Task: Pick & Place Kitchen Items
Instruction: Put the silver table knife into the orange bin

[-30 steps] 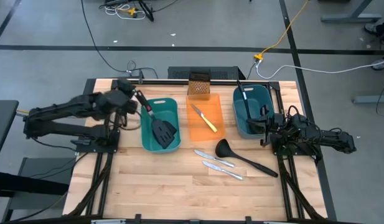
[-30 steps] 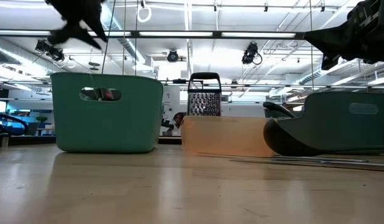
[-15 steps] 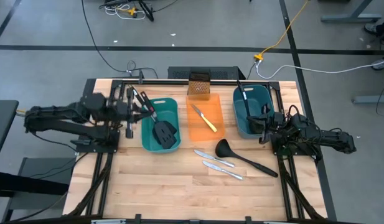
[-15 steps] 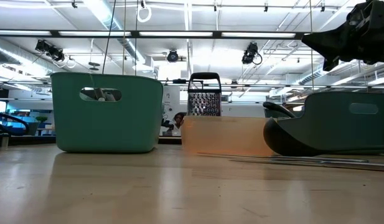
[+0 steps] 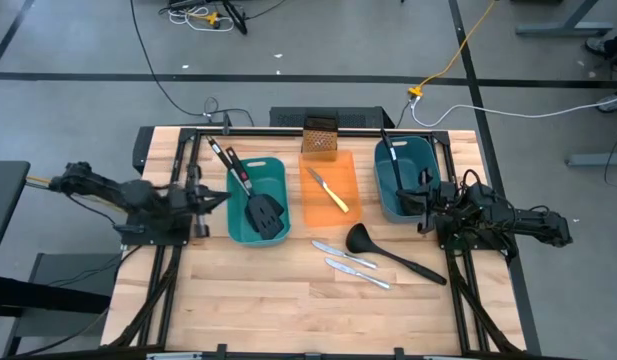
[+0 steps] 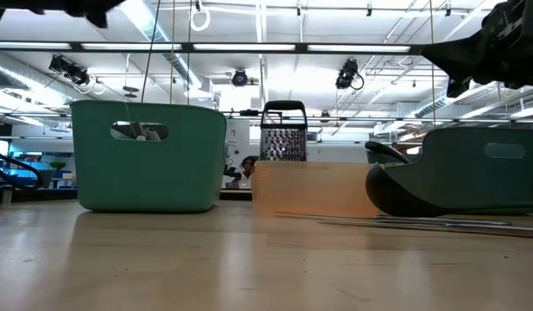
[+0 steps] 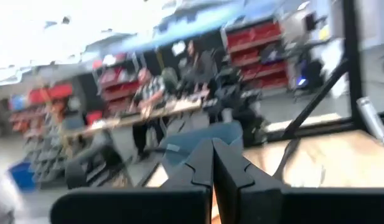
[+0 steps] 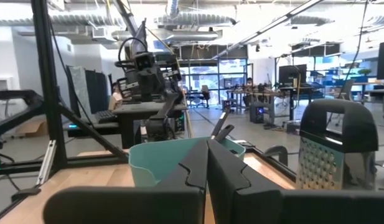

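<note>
The kitchen items are found partly sorted. Two black slotted spatulas (image 5: 256, 200) are leant in the left teal tub (image 5: 278, 232), blades down on its floor and handles propped over its far rim, a pose that fits long tools too tall to lie flat in it. One black ladle (image 5: 392, 152) is stood likewise in the right teal tub (image 5: 382, 195), near the surface's right edge. The small yellow-handled knife (image 5: 328, 190) is laid diagonally in the orange tray (image 5: 352, 212) between the tubs, with the box grater (image 5: 319, 135) stood at the far edge behind it.

Three items are seen loose on the wooden surface (image 5: 288, 300), nearer the front edge than the tray: a second black ladle (image 5: 393, 255) and two silver table knives (image 5: 350, 262), laid close together and roughly parallel. These are judged to be what is left to place.

The left end effector (image 5: 216, 198) is held closed and empty just off the left tub's outer side, at the surface's left edge. The right end effector (image 5: 425, 205) is also closed on nothing, parked at the right edge, its fingers over the right tub and seen pressed together.
</note>
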### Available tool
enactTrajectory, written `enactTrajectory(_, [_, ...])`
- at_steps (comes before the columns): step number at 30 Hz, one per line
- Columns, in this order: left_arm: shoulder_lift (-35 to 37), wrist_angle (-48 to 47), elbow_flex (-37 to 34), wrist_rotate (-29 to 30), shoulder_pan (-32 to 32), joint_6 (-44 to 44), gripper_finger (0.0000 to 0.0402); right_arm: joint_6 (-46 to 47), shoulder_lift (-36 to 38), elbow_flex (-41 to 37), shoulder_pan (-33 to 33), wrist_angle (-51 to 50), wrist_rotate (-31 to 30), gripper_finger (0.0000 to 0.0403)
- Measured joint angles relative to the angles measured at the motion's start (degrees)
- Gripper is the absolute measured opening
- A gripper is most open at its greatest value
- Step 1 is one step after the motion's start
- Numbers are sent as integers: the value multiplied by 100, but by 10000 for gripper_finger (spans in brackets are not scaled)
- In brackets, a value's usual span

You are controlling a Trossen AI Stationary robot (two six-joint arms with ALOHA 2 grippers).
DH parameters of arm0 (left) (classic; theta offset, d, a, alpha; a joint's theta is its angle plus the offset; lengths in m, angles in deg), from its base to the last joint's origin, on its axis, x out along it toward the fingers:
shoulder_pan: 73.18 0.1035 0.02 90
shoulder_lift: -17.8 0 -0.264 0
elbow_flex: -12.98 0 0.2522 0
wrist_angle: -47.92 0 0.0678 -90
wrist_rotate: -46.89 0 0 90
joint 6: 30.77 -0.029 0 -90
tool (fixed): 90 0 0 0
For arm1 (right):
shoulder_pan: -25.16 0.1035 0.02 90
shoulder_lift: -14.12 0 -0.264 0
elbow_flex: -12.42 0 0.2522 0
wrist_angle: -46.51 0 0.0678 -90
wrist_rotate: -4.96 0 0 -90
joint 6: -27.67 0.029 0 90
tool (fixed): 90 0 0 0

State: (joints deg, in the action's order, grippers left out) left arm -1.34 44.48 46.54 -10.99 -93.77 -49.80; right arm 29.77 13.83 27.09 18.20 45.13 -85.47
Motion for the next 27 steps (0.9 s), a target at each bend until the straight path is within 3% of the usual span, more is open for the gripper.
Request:
enactTrajectory(5, [659, -445, -101, -222, 171, -406, 1, -1, 0, 0, 0, 1, -4, 9])
enactTrajectory(13, [955, -560, -506, -1785, 1242, -59, 1, 135, 1, 0, 0, 83, 7, 9])
enactTrajectory(16, [1052, -535, -762, -2092, 1529, 93, 1, 222, 1, 0, -2, 134, 191, 9])
enactTrajectory(22, [1902, -155, -1333, -2190, 1669, 55, 1, 264, 1, 0, -1, 218, 442, 9])
enactTrajectory(27, [1863, 186, -1572, -2133, 1678, 60, 0, 293, 1, 0, -2, 195, 490, 9])
